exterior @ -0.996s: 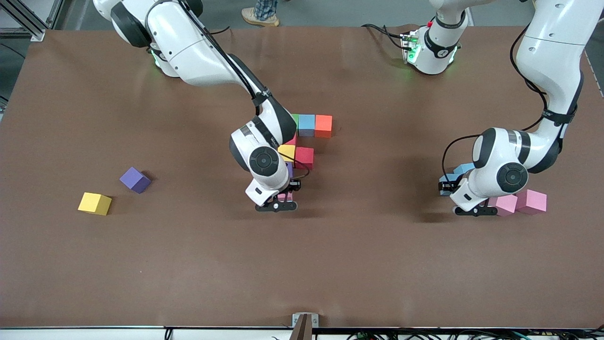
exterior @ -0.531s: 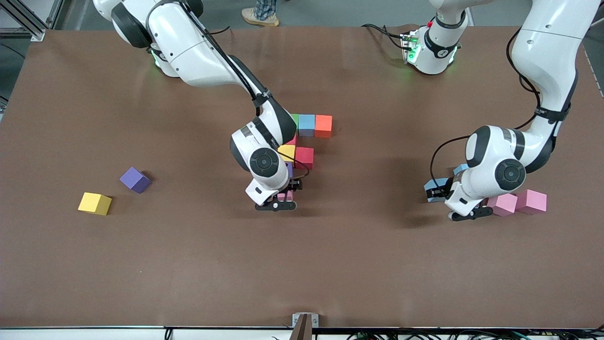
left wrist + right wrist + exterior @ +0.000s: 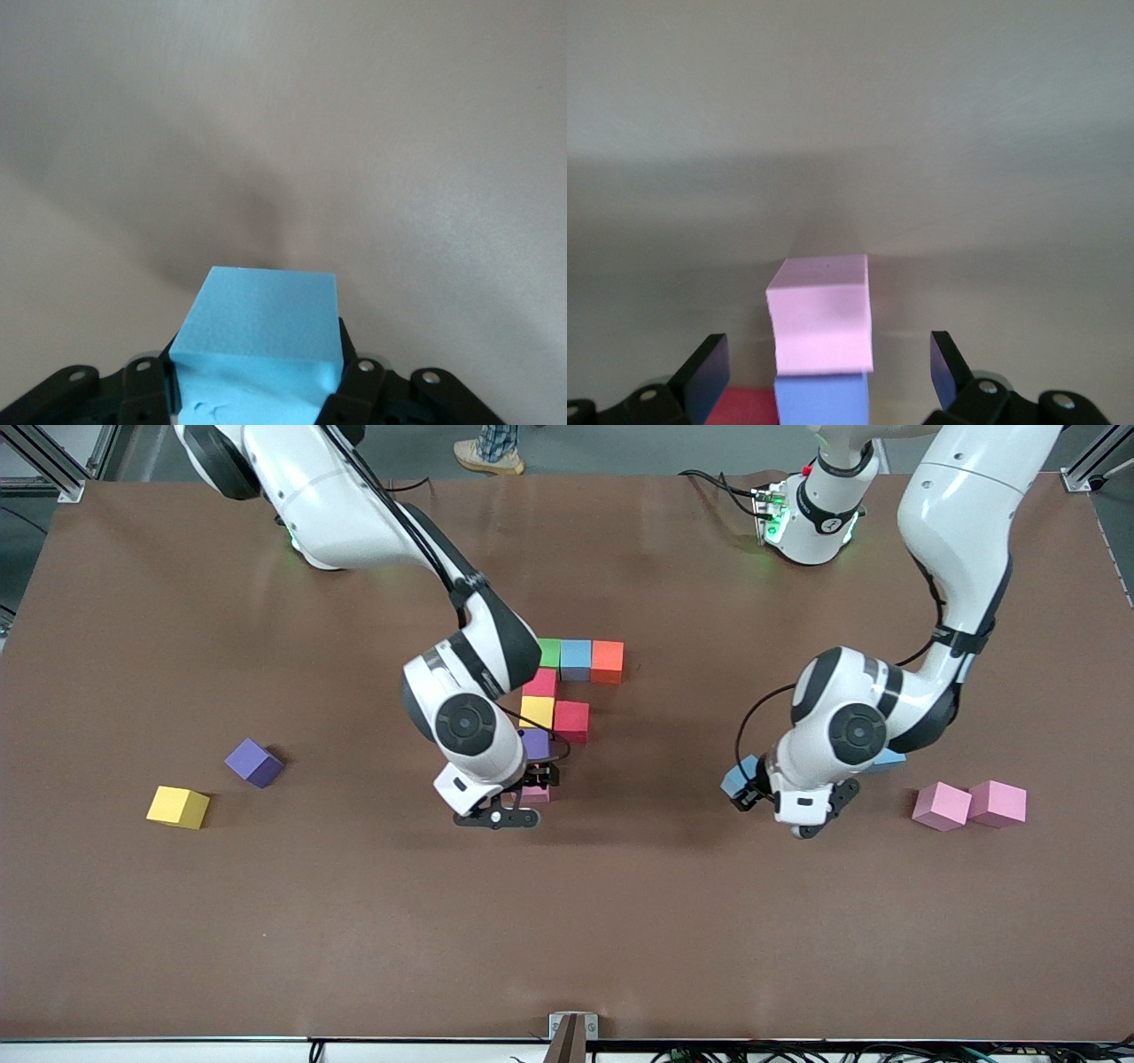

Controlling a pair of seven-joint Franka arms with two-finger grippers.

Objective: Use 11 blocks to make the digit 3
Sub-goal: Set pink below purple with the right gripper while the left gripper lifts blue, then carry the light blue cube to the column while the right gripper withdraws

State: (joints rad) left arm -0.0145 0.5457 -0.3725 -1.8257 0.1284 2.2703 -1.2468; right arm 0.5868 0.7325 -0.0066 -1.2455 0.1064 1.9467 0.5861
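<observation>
Hidden from me: my right arm's wrist covers part of the digit 3 (image 3: 567, 691) in the front view. Most of the green foam cube (image 3: 551, 652) shows, and the pink foam cube (image 3: 535, 794) at the figure's 6 o'clock end peeps out as a sliver.
Cut off: a second light blue foam cube (image 3: 889, 759) shows only one edge from under my left arm's wrist. In the right wrist view the purple foam cube (image 3: 822, 400) and a red corner run off the frame's edge.
Hard to make out: I cannot tell from the front view whether the pink cube touches the purple one. The right wrist view shows them edge to edge.
Right gripper (image 3: 538, 778): released, with its fingers (image 3: 704, 372) spread wide on either side of the pink cube and touching neither face.
Left gripper (image 3: 749, 790): clenched on a light blue foam cube (image 3: 257, 336), which sits square between its fingers (image 3: 359, 385) over bare brown table (image 3: 620, 921).
Figure so far: the green cube, a light blue cube (image 3: 576, 660) and an orange cube (image 3: 608, 662) form the row at 12 o'clock. Below the green cube run a red cube (image 3: 540, 683), a yellow cube (image 3: 537, 711), the purple cube and the pink one. Another red cube (image 3: 571, 721) sits beside the yellow one at 3 o'clock.
Held cube against the figure: well apart from it, out at 4 o'clock.
Loose cubes: two pink foam cubes (image 3: 969, 804) touch each other at 3 o'clock from my left gripper. A purple cube (image 3: 253, 763) and a yellow cube (image 3: 178, 807) lie near each other toward the right arm's end.
</observation>
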